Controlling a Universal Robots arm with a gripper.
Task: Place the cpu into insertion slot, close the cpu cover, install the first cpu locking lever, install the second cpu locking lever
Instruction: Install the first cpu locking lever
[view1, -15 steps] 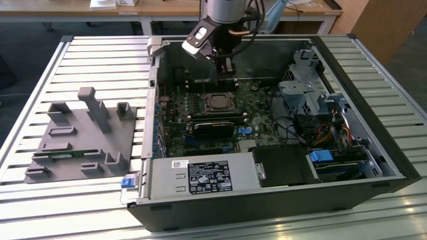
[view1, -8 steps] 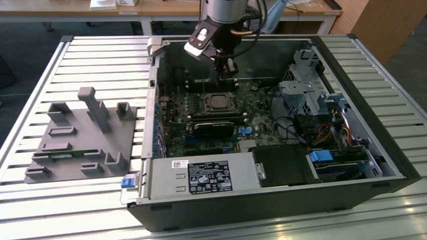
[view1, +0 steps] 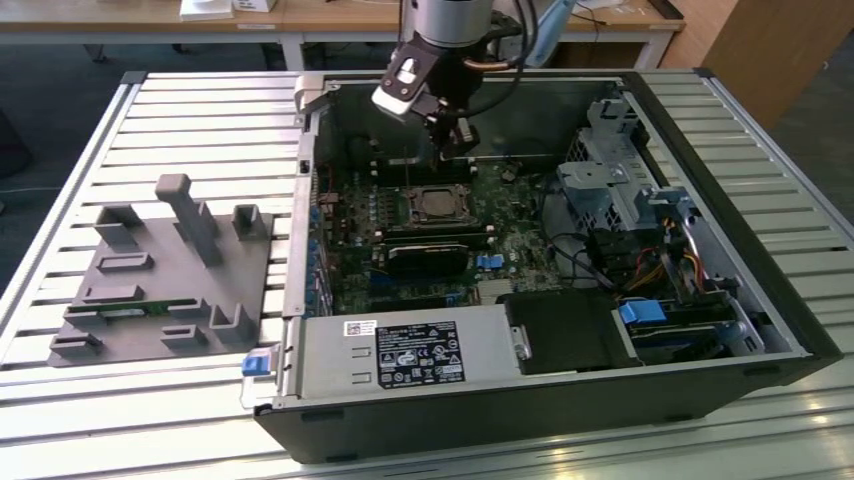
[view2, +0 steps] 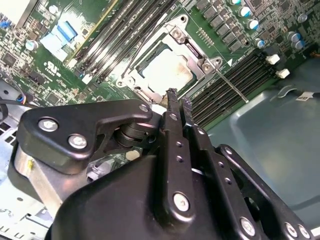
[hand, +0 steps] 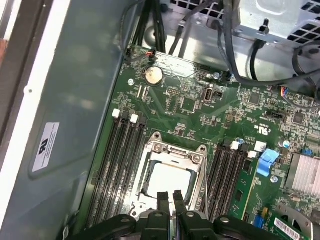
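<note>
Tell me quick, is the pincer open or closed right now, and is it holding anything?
Pincer: closed, holding nothing.

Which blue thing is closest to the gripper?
The blue plug on the green board; the blue clip at the case corner and blue drive tab are farther from the gripper.
</note>
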